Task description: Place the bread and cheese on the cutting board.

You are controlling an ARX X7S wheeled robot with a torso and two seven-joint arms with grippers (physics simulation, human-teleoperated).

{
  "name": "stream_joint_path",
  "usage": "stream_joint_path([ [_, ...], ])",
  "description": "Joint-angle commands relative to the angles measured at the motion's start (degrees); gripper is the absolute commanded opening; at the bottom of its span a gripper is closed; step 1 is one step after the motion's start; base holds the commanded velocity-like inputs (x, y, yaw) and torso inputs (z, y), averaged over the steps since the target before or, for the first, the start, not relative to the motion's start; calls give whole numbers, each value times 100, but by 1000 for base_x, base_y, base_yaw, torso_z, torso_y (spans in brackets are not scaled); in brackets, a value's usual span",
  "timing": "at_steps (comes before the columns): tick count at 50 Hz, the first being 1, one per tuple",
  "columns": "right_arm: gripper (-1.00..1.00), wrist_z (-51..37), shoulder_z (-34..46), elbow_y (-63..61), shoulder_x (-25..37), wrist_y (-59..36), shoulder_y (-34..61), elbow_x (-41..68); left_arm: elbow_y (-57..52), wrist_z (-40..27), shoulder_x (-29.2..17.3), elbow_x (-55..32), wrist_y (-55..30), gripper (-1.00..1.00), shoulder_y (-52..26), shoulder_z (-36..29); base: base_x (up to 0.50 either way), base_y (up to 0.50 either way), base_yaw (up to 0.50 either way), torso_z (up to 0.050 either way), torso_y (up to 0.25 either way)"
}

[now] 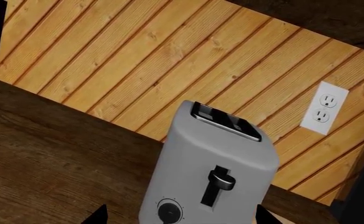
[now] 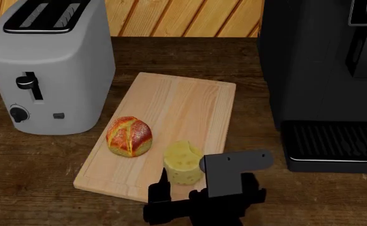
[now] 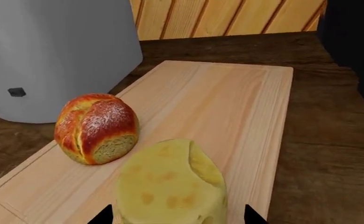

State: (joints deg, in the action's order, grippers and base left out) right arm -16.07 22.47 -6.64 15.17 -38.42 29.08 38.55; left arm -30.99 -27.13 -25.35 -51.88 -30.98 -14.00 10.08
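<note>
We judged the task nearly done: the bread (image 2: 130, 136) lay on the board (image 2: 183, 101), the cheese (image 2: 183, 163) beside it near the front edge. Our right claw (image 2: 182, 187) stood spread around the cheese, left only to withdraw. The toaster (image 2: 48, 66) flanked the board on the tabletop (image 2: 32, 179), the coffee machine (image 2: 322, 70) opposite. Our left claw's (image 1: 180, 219) tips stood apart, empty.

My right gripper (image 2: 183, 186) sits low at the near edge of the head view, wrist block above and slightly right of it, arm reaching forward. Jaws are spread: one dark finger (image 2: 163, 184) is up on the left, the other hides behind the wrist block. In the right wrist view both tips (image 3: 103, 215) flank the cheese (image 3: 169, 189); contact unclear. My left gripper (image 1: 178, 217) shows only two dark tips, set wide apart.
</note>
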Motion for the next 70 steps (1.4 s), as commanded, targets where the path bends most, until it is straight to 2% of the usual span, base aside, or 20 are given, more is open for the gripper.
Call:
stream_joint_path([
  [1, 100, -172, -28, -468, 115, -141, -58, 108, -3, -8, -12, -5, 13, 100, 0, -15, 0, 0, 0, 0, 0],
  [20, 100, -420, -260, -1330, 264, -104, -292, 365, -76, -31, -34, -8, 61, 100, 40, -5, 0, 0, 0, 0, 0],
  [30, 100, -493, -390, -2208, 522, -74, -473, 552, -65, -107, 148, -160, 112, 100, -83, -26, 0, 0, 0, 0, 0],
  [43, 100, -829, -696, -2976, 665, -57, -670, 810, -754, -191, -6, -629, -131, 100, -134, -130, 0, 0, 0, 0, 0],
  [56, 100, -1480, -1295, -4226, 1005, -224, -840, 1497, -1565, -312, -206, -1044, -69, 100, 216, 183, 0, 0, 0, 0, 0],
  [70, 100, -1831, -1714, -4724, 1237, -157, -954, 1921, -2040, -542, -355, -1382, -34, 100, 248, 360, 0, 0, 0, 0, 0],
])
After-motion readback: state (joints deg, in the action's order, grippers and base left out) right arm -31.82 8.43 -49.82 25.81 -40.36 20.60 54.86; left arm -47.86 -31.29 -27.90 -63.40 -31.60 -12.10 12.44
